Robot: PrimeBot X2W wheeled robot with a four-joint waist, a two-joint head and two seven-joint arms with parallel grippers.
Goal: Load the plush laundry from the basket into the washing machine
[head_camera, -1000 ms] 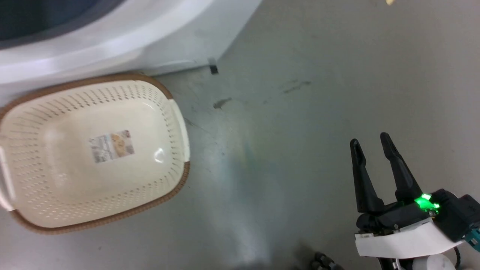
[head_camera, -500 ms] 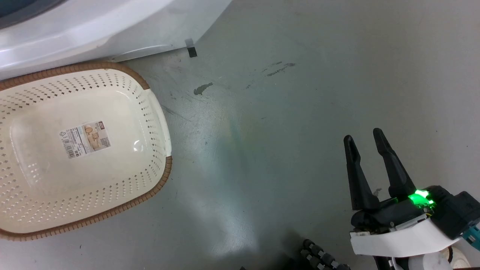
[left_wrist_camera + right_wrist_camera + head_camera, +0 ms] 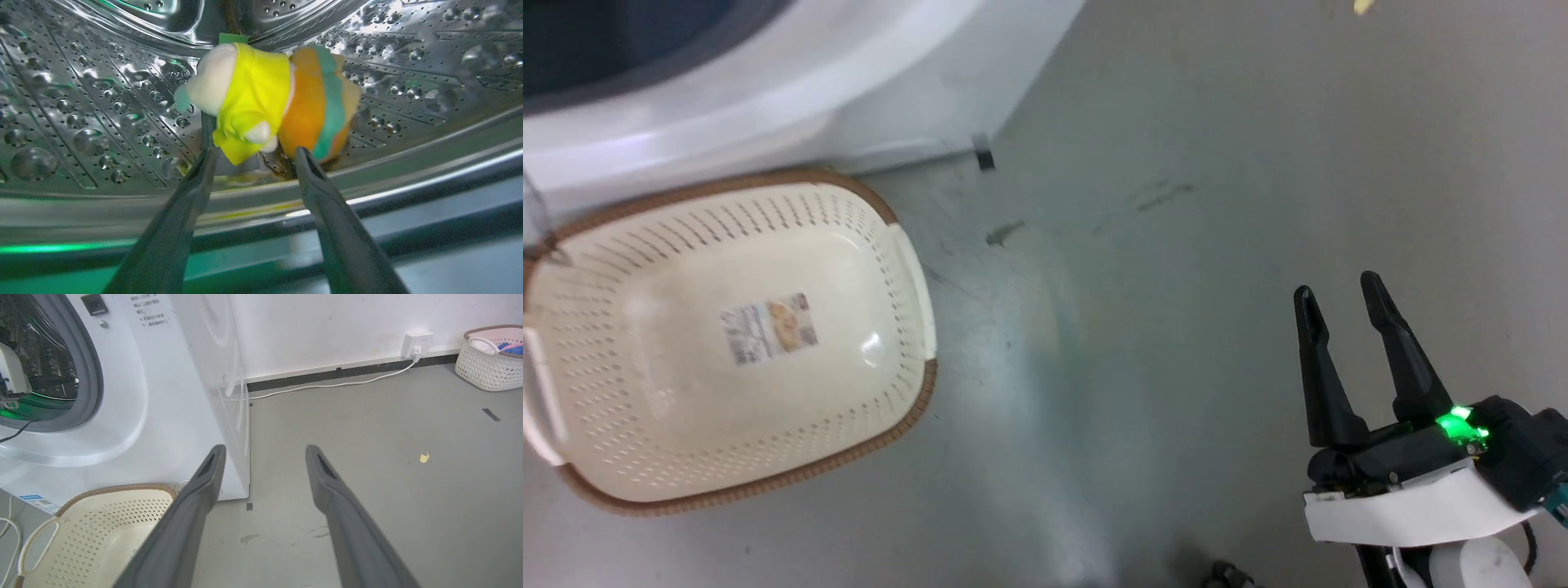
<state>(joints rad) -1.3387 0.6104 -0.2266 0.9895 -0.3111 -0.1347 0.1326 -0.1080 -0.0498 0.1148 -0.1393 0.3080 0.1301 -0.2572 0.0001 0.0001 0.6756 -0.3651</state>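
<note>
- The washing machine stands white on the grey floor, and its steel drum is shiny and perforated.
- The basket sits on the floor right by the machine, with a label sticker showing on its bottom.
- The right end effector hovers over bare floor, well apart from the basket, with its fingers spread.
- The left end effector points into the drum, fingers spread, pinching nothing.
- The plush laundry is inside the drum, just beyond those fingertips.
</note>
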